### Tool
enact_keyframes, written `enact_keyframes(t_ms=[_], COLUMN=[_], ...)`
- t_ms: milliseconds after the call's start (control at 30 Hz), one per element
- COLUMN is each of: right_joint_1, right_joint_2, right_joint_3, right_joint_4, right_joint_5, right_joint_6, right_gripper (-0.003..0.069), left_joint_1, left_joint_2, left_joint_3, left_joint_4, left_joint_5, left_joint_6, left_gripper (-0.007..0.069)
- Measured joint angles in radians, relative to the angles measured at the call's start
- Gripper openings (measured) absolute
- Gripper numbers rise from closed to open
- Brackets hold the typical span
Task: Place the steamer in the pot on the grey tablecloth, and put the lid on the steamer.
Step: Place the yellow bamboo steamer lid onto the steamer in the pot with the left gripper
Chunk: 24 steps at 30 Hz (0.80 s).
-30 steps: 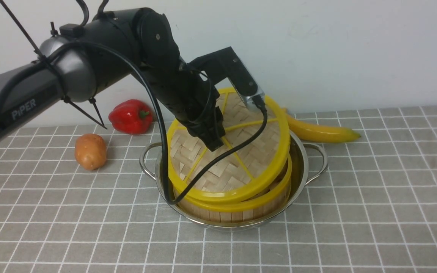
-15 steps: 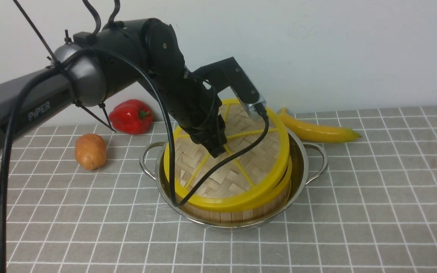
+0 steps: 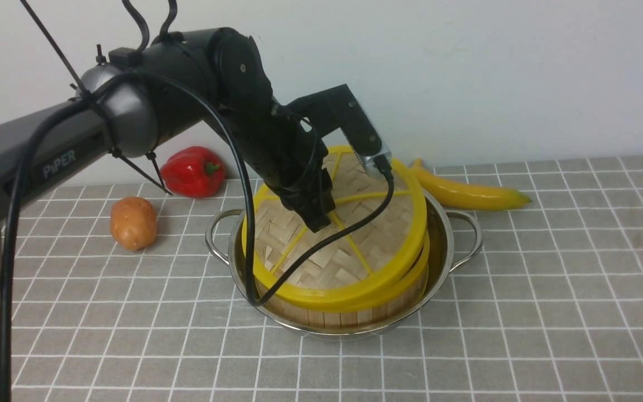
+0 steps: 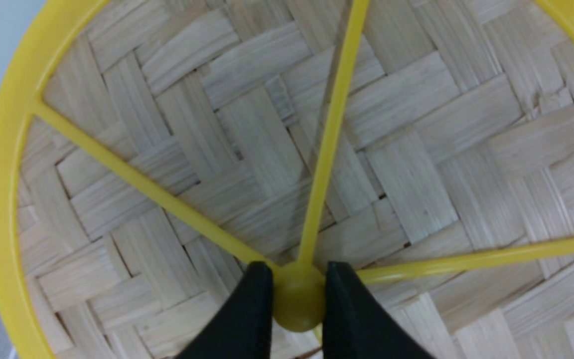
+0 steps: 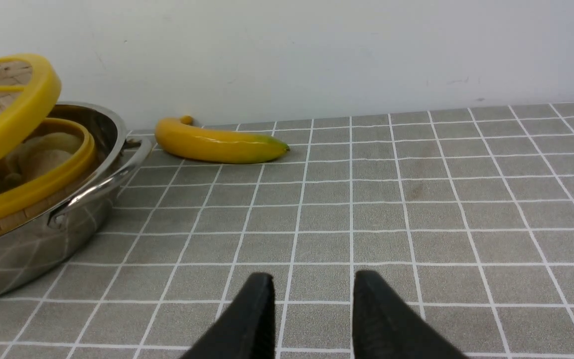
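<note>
**Operator:** What is nearest me?

**Spotter:** Your right gripper (image 5: 312, 299). Only its own wrist view shows it. The jaws stand apart with nothing between them, and bare grey tablecloth (image 5: 416, 224) lies beneath. The front view does not catch it at all.

**Operator:** And the pot?

**Spotter:** You have the pot (image 3: 445, 234) about the middle of the tablecloth, with the steamer (image 3: 344, 315) sitting inside it. The lid (image 3: 355, 245) lies tilted over the steamer, its near edge low at the steamer's rim and its far edge raised. From the front you cannot see inside. The right wrist view looks in through the gap and shows pale buns (image 5: 48, 152) in the steamer.

**Operator:** The left claw?

**Spotter:** Your left gripper (image 4: 298, 274) is clamped on the lid's yellow hub (image 4: 298, 311). The left wrist view shows the black fingers (image 4: 247, 309) pinching it.

**Operator:** Beyond that?

**Spotter:** A potato (image 3: 133, 222) lies left of the pot. Along the tablecloth's far edge you have a red pepper (image 3: 193, 172) on the left and a banana (image 3: 466, 192) on the right.
</note>
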Motion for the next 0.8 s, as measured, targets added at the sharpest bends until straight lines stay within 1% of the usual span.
enact_keyframes(t_ms=[167, 800], right_joint_1=[0.0, 0.0], right_joint_2=[0.0, 0.0], right_joint_3=[0.0, 0.0], right_joint_4=[0.001, 0.002], right_joint_5=[0.0, 0.0], right_joint_6=[0.0, 0.0], right_gripper=[0.0242, 0.0242], left_joint_1=[0.0, 0.0], left_joint_2=[0.009, 0.009], left_joint_3=[0.0, -0.001], left_joint_4=[-0.002, -0.002], left_joint_5=[-0.006, -0.002], left_joint_6=[0.023, 0.023], left_gripper=[0.0117, 0.0117])
